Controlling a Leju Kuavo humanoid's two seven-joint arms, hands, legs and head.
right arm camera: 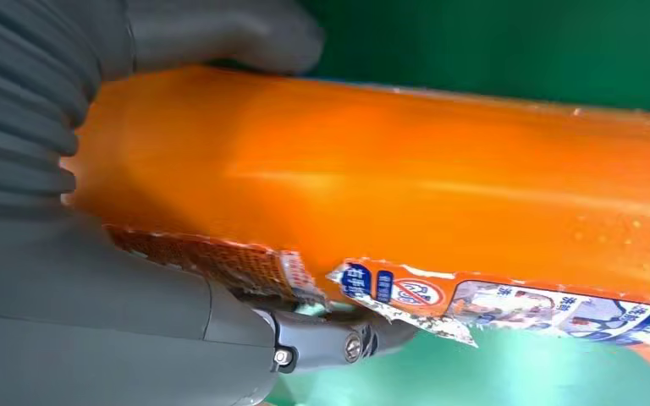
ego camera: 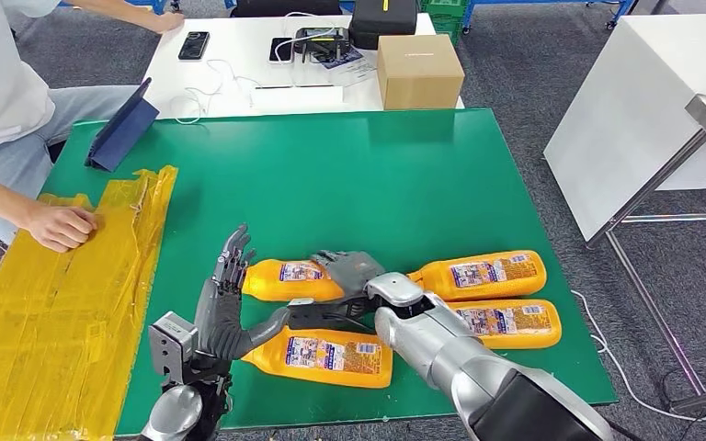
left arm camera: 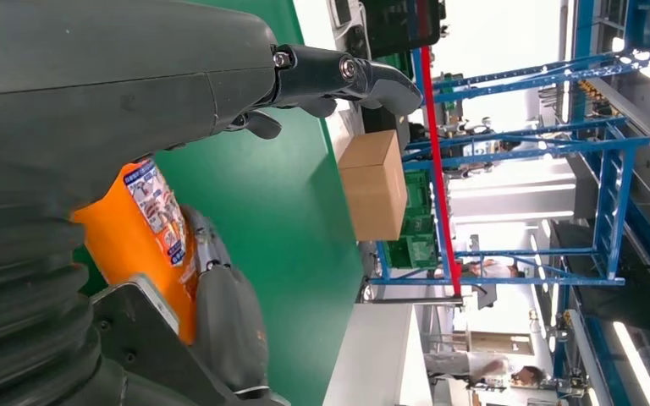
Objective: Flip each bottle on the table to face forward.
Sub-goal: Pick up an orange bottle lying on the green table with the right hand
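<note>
Green table (ego camera: 349,175) carrying four orange bottles, three lying just beside the right hand (ego camera: 349,272). Right hand wrapped round the far-left bottle (ego camera: 290,280), apparently mid-flip; left hand (ego camera: 225,303) spread and empty beside it. Next, probably roll, set down, release.

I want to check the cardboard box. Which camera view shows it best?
The head view: the cardboard box is whole there, standing on the white table behind the green table. The left wrist view shows it turned sideways, beyond the left hand. The right wrist view gives no help.
</note>
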